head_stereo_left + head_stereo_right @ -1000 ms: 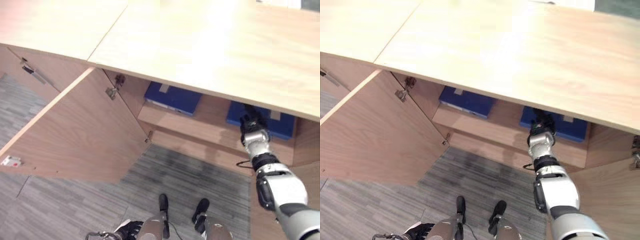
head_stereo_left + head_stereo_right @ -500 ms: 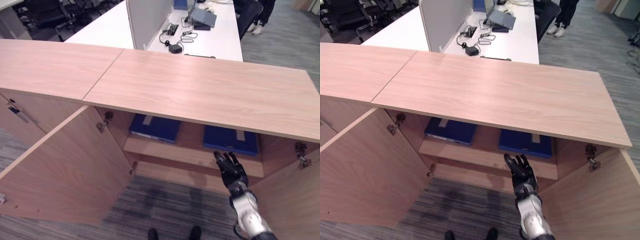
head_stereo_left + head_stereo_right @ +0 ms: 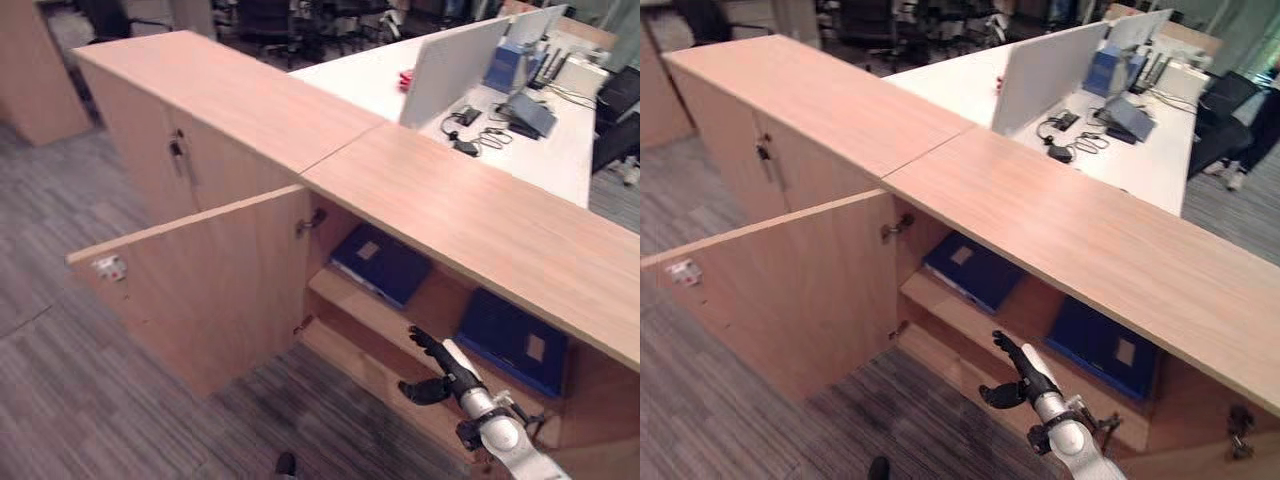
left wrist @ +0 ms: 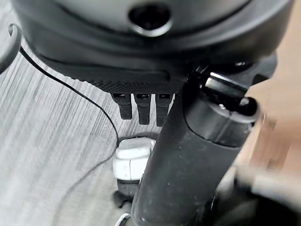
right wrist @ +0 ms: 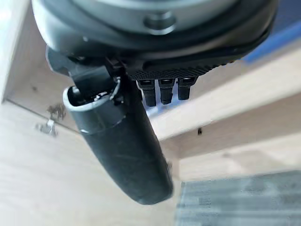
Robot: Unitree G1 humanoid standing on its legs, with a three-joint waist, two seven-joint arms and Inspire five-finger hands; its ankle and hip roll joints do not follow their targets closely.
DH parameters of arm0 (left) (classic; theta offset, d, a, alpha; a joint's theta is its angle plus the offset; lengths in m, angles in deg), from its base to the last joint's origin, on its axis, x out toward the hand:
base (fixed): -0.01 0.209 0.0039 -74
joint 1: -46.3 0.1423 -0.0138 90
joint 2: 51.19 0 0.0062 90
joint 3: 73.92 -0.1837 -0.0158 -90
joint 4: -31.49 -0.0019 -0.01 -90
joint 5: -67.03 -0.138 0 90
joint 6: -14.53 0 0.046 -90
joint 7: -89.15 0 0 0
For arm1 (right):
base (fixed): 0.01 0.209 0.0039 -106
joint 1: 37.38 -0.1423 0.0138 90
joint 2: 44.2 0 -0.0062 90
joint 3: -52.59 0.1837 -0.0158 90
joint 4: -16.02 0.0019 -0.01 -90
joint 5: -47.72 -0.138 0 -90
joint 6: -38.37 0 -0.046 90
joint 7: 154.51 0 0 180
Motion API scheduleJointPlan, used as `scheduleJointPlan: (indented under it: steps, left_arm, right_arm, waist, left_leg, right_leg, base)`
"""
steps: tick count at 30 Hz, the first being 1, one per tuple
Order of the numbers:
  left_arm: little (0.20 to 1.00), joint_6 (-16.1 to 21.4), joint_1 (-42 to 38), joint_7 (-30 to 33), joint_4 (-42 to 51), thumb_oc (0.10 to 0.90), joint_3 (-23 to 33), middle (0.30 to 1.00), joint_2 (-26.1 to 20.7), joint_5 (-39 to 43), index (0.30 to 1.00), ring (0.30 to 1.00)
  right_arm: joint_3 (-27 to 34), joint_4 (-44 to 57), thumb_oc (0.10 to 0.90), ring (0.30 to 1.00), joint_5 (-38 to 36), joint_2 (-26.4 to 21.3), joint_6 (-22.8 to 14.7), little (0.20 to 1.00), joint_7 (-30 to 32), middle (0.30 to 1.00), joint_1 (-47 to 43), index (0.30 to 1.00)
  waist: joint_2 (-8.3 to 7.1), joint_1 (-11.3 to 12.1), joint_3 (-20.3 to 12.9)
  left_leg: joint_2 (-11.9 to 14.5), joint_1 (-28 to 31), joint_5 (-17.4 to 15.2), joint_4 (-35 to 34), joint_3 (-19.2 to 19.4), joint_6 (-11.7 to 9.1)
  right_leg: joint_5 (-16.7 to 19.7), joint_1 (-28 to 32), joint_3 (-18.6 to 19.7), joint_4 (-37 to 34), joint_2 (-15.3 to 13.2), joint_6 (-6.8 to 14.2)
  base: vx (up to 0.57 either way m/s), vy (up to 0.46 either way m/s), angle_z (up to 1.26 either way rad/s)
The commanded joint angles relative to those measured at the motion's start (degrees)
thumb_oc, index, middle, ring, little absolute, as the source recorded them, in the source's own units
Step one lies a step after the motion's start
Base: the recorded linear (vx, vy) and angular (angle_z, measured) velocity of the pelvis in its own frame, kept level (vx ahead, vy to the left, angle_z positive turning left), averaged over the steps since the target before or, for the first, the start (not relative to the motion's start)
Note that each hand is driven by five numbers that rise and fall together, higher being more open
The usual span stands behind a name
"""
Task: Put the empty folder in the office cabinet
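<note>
2 flat blue folders [image 3: 385, 262] lie on the wooden shelf [image 3: 370, 318] inside the pale woodgrain cabinet [image 3: 470, 215], its left door [image 3: 200, 285] swung wide. The right hand [image 3: 437, 372], fingers spread and empty, has drawn back nearer than before. The left hand [image 4: 141, 106] hangs with fingers relaxed.

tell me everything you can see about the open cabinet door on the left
The door is a flat panel of light wood-look board, hinged to the cabinet along its right edge and swung wide open out over the grey carpet. A metal hinge shows near its top and another lower down. A small white fitting with a red mark sits near its free upper corner. Nothing touches it; the right hand, fingers spread, is off to its right, in front of the shelf.
</note>
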Motion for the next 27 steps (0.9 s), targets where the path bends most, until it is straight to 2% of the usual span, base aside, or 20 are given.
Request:
scheduleJointPlan:
  steps: [1, 2, 3, 5, 6, 7, 10, 13, 15, 16, 17, 19, 20, 21, 22, 23, 25, 26, 27]
  left_arm:
    - [0.9, 8.5, -16.6, 2.2, 3.6, 0.8, 5.7, 0.9, -0.4, 6.4, 0.9, 0.9]
    - [0.9, 8.7, -15.6, 2.5, 4.0, 0.8, 6.8, 0.9, 0.2, 6.5, 0.9, 0.9]
    - [0.9, 8.7, -15.1, 2.5, 3.9, 0.8, 7.4, 0.9, 0.3, 6.2, 0.9, 0.9]
    - [0.9, 8.6, -15.1, 2.2, 2.9, 0.8, 7.2, 0.9, 0.5, 5.1, 0.9, 0.9]
    - [0.9, 8.6, -15.1, 2.2, 2.9, 0.8, 7.2, 0.9, 0.5, 5.0, 0.9, 0.9]
    - [0.9, 8.5, -14.6, 2.1, 3.0, 0.8, 6.9, 0.9, 0.7, 3.9, 0.9, 0.9]
    - [0.9, 8.3, -13.8, 1.6, 3.5, 0.8, 6.8, 0.9, 0.5, 2.9, 0.9, 0.9]
    - [0.9, 8.0, -13.4, 0.7, 3.2, 0.8, 6.9, 0.9, -0.2, 1.7, 0.9, 0.9]
    - [0.9, 7.9, -13.2, 0.5, 3.6, 0.8, 7.2, 0.9, -0.7, 1.7, 0.9, 0.9]
    - [0.9, 7.9, -13.2, 0.5, 3.6, 0.8, 7.3, 0.9, -0.8, 1.7, 0.9, 0.9]
    - [0.9, 8.0, -12.6, 0.3, 4.3, 0.8, 7.8, 0.9, -1.0, 2.0, 0.9, 0.9]
    - [0.9, 8.0, -12.5, 0.6, 4.8, 0.8, 8.1, 0.9, -1.3, 2.2, 0.9, 0.9]
    - [0.9, 8.0, -12.5, 0.9, 5.4, 0.8, 8.5, 0.9, -1.4, 2.4, 0.9, 0.9]
    - [0.9, 8.1, -12.8, 1.2, 5.6, 0.8, 8.4, 0.9, -1.4, 2.7, 0.9, 0.9]
    - [0.9, 8.2, -13.4, 1.4, 5.6, 0.8, 8.2, 0.9, -1.2, 3.1, 0.9, 0.9]
    - [0.9, 8.2, -14.4, 1.3, 6.1, 0.8, 7.2, 0.9, -0.8, 3.6, 0.9, 0.9]
    - [0.9, 8.4, -15.1, 0.9, 6.9, 0.8, 6.4, 0.9, -0.7, 4.1, 0.9, 0.9]
    - [0.9, 8.4, -15.1, 0.9, 7.0, 0.8, 6.4, 0.9, -0.7, 4.1, 0.9, 0.9]
    - [0.9, 8.5, -15.4, 0.8, 7.2, 0.8, 5.8, 0.9, -0.2, 3.6, 0.9, 0.9]
  right_arm:
    - [1.2, 0.5, 0.8, 0.9, -4.5, -2.4, -3.0, 0.9, 1.8, 0.9, -6.2, 0.9]
    - [1.7, -0.9, 0.8, 0.9, -4.1, -1.8, -2.7, 0.9, 1.8, 0.9, -6.0, 0.9]
    - [2.1, -1.4, 0.8, 0.9, -3.8, -1.5, -2.6, 0.9, 1.5, 0.9, -5.4, 0.9]
    - [3.6, -2.5, 0.8, 0.9, -4.0, -0.8, -2.6, 0.9, 1.6, 0.9, -4.2, 0.9]
    - [3.7, -2.5, 0.8, 0.9, -4.0, -0.8, -2.6, 0.9, 1.6, 0.9, -4.2, 0.9]
    - [4.7, -3.0, 0.8, 0.9, -4.5, -0.4, -2.2, 0.9, 1.4, 0.9, -3.6, 0.9]
    - [5.6, -3.7, 0.8, 0.9, -5.1, 0.0, -1.7, 0.9, 1.2, 0.9, -2.9, 0.9]
    - [6.9, -6.0, 0.8, 0.9, -6.2, 2.3, -0.7, 0.9, 0.9, 0.9, -3.5, 0.9]
    - [7.0, -6.4, 0.8, 0.9, -6.3, 3.4, -0.3, 0.9, 0.6, 0.9, -3.9, 0.9]
    - [7.0, -6.5, 0.8, 0.9, -6.3, 3.5, -0.3, 0.9, 0.6, 0.9, -4.0, 0.9]
    - [6.7, -6.6, 0.8, 0.9, -6.1, 4.3, 0.0, 0.9, 0.3, 0.9, -4.4, 0.9]
    - [6.4, -6.7, 0.8, 0.9, -6.2, 4.6, 0.1, 0.9, 0.1, 0.9, -4.7, 0.9]
    - [6.1, -6.6, 0.8, 0.9, -6.3, 5.0, 0.3, 0.9, -0.1, 0.9, -5.2, 0.9]
    - [5.9, -6.2, 0.8, 0.9, -6.7, 5.0, 0.3, 0.9, -0.3, 0.9, -5.4, 0.9]
    - [5.8, -5.8, 0.8, 0.9, -7.4, 4.9, 0.2, 0.9, -0.6, 0.9, -5.4, 0.9]
    - [6.2, -5.3, 0.8, 0.9, -8.2, 4.2, 0.1, 0.9, -0.5, 0.9, -4.7, 0.9]
    - [6.9, -5.2, 0.8, 0.9, -7.8, 3.8, 0.2, 0.9, -0.7, 0.9, -3.1, 0.9]
    - [6.9, -5.1, 0.8, 0.9, -7.8, 3.8, 0.2, 0.9, -0.8, 0.9, -3.0, 0.9]
    - [7.2, -6.3, 0.8, 0.9, -7.6, 3.6, 0.3, 0.9, -0.8, 0.9, -2.1, 0.9]
  waist:
    - [1.29, -2.6, 3.0]
    - [1.9, -2.9, 2.7]
    - [2.06, -3.1, 2.5]
    - [2.23, -4.4, 2.2]
    - [2.28, -4.4, 2.1]
    - [2.88, -5.0, 1.5]
    - [3.17, -4.9, 0.8]
    - [2.91, -4.3, 0.7]
    - [2.76, -4.0, 1.3]
    - [2.62, -4.0, 1.4]
    - [2.84, -4.1, 2.5]
    - [2.95, -4.2, 3.1]
    - [3.23, -4.4, 3.9]
    - [3.5, -4.8, 4.3]
    - [3.75, -5.9, 4.7]
    - [3.92, -6.7, 4.8]
    - [4.01, -7.5, 4.1]
    - [4.05, -7.6, 4.0]
    - [4.01, -8.0, 3.0]
  left_leg:
    - [5.5, 2.6, -4.9, 3.9, 9.4, -4.8]
    - [7.8, 4.1, -4.5, 3.0, 13.4, -4.9]
    - [8.7, 4.7, -3.8, 2.4, 14.9, -5.2]
    - [11.1, 5.3, -1.7, 0.9, 20.1, -5.4]
    - [11.0, 5.3, -1.5, 0.7, 20.1, -5.4]
    - [12.1, 6.1, 0.0, -1.5, 23.5, -5.6]
    - [11.5, 5.5, -0.1, -1.9, 22.6, -5.2]
    - [8.9, 4.9, -1.6, -2.2, 21.5, -3.6]
    - [7.0, 5.7, -3.3, -2.3, 21.2, -1.9]
    - [6.7, 5.8, -3.4, -2.3, 21.2, -1.7]
    - [5.1, 7.9, -5.3, -2.4, 21.4, -0.3]
    - [4.5, 8.7, -5.8, -2.5, 21.4, 0.3]
    - [4.2, 9.7, -6.4, -2.7, 21.3, 0.6]
    - [4.1, 10.3, -6.5, -2.8, 20.9, 0.6]
    - [3.8, 10.6, -6.4, -2.9, 19.8, 0.4]
    - [3.1, 10.2, -6.1, -2.8, 18.1, 0.0]
    - [2.2, 9.7, -6.3, -2.9, 15.6, 0.2]
    - [2.2, 9.7, -6.3, -2.8, 15.5, 0.2]
    - [1.6, 9.6, -6.4, -3.0, 14.6, 0.2]
  right_leg:
    - [-1.5, 3.0, 2.1, -2.4, -3.0, 4.8]
    - [-1.0, 3.6, 0.9, -2.4, -3.7, 4.9]
    - [-0.7, 4.3, 0.1, -2.3, -3.9, 4.8]
    - [-0.3, 4.6, -2.4, -1.7, -4.7, 4.9]
    - [-0.3, 4.6, -2.5, -1.6, -4.7, 4.9]
    - [-0.1, 4.6, -4.4, -1.1, -5.2, 4.8]
    - [0.3, 4.8, -5.3, -0.3, -5.9, 5.0]
    - [0.7, 4.7, -6.1, 3.5, -8.8, 5.8]
    - [0.9, 3.8, -6.0, 8.7, -11.8, 6.7]
    - [0.8, 3.6, -5.8, 9.3, -12.3, 6.9]
    - [3.4, 1.4, -4.4, 16.3, -15.9, 9.0]
    - [4.6, -0.1, -2.6, 19.9, -16.9, 9.8]
    - [5.1, -2.6, 0.1, 23.3, -17.0, 10.1]
    - [4.2, -4.8, 3.3, 23.9, -15.0, 10.0]
    - [2.0, -6.7, 6.4, 21.9, -12.0, 9.8]
    - [-1.1, -6.3, 8.4, 15.9, -7.7, 9.1]
    - [-2.6, -4.8, 9.3, 12.2, -5.8, 7.4]
    - [-2.6, -4.7, 9.1, 12.0, -5.7, 7.3]
    - [-2.9, -3.3, 10.4, 8.9, -4.2, 6.3]
  base:
    - [-0.03, 0.277, 1.27]
    - [0.0, 0.209, 1.06]
    - [-0.03, 0.275, 0.78]
    - [-0.08, 0.175, 0.65]
    - [-0.07, 0.225, 1.25]
    - [-0.01, 0.208, 1.11]
    - [0.06, 0.233, 0.81]
    - [0.13, 0.306, 0.81]
    - [0.11, 0.264, 0.56]
    - [0.16, 0.323, 0.34]
    - [0.11, 0.243, 0.15]
    - [0.11, 0.24, 0.05]
    - [0.11, 0.212, -0.04]
    - [0.11, 0.173, -0.1]
    - [0.15, 0.117, -0.14]
    - [0.14, 0.046, 0.1]
    - [0.09, -0.026, 0.71]
    - [0.11, -0.053, 1.07]
    - [0.05, -0.056, 0.86]
